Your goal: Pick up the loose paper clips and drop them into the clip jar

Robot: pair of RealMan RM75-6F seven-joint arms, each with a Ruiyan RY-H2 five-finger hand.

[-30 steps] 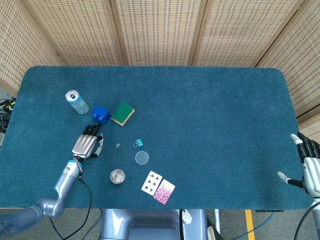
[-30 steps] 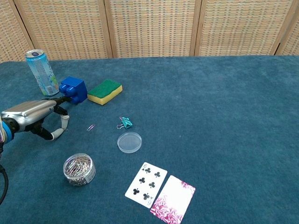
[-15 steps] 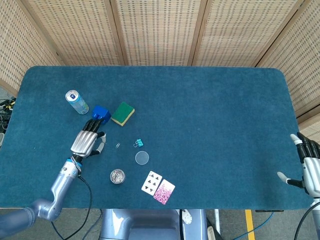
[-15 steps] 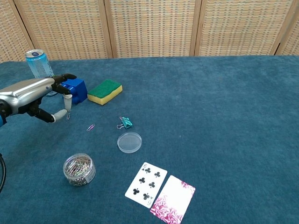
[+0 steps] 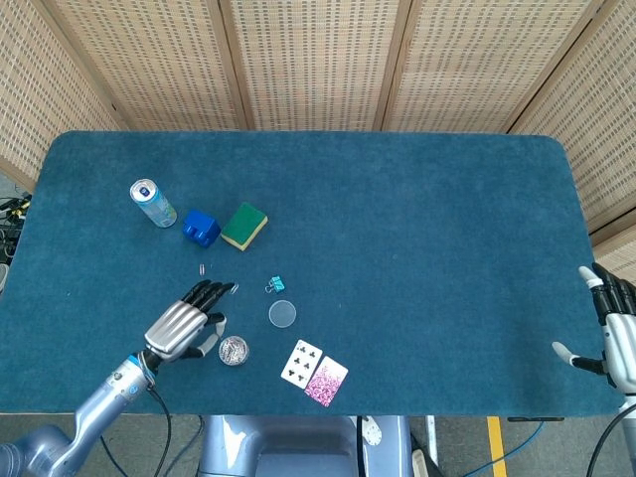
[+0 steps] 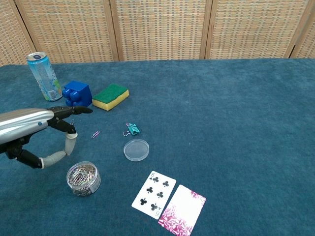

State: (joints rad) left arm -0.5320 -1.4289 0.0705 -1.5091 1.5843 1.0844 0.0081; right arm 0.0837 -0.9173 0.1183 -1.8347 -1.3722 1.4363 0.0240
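Observation:
The clip jar (image 5: 234,350) (image 6: 83,178) stands open near the table's front left, full of silver clips. Its round clear lid (image 6: 136,150) lies to the right. One loose paper clip (image 6: 95,134) (image 5: 233,289) lies on the blue cloth beyond the jar. A second small clip (image 6: 72,122) (image 5: 203,268) lies nearer the blue block. My left hand (image 5: 184,328) (image 6: 34,132) hovers just left of the jar, fingers spread, thumb apart, nothing seen in it. My right hand (image 5: 616,333) hovers open at the table's right edge, seen only in the head view.
A teal binder clip (image 6: 131,129) lies beyond the lid. Two playing cards (image 6: 153,189) lie right of the jar. A blue block (image 6: 77,93), a green-and-yellow sponge (image 6: 110,96) and a drink can (image 6: 44,76) stand at the back left.
My left hand has drawn back from beside the blue block to the jar's left side. A small clip now shows on the cloth where the fingers were.

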